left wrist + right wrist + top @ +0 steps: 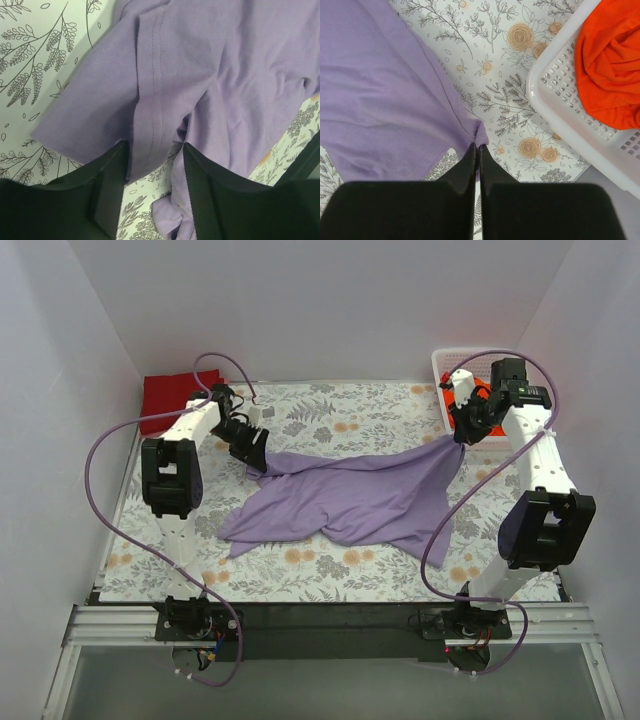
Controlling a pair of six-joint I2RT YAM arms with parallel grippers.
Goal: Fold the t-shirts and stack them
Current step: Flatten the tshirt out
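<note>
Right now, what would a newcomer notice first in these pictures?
The purple shirt sprawls crumpled across the middle, one corner pinched in the right gripper. An orange shirt sits in the white basket at the far right, and a red shirt lies far left.

No readable text, label or number shows anywhere.

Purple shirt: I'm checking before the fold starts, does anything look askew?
Yes. The lavender shirt lies rumpled and twisted, not flat, one corner pinched in the right tool and stretched toward the basket.
</note>
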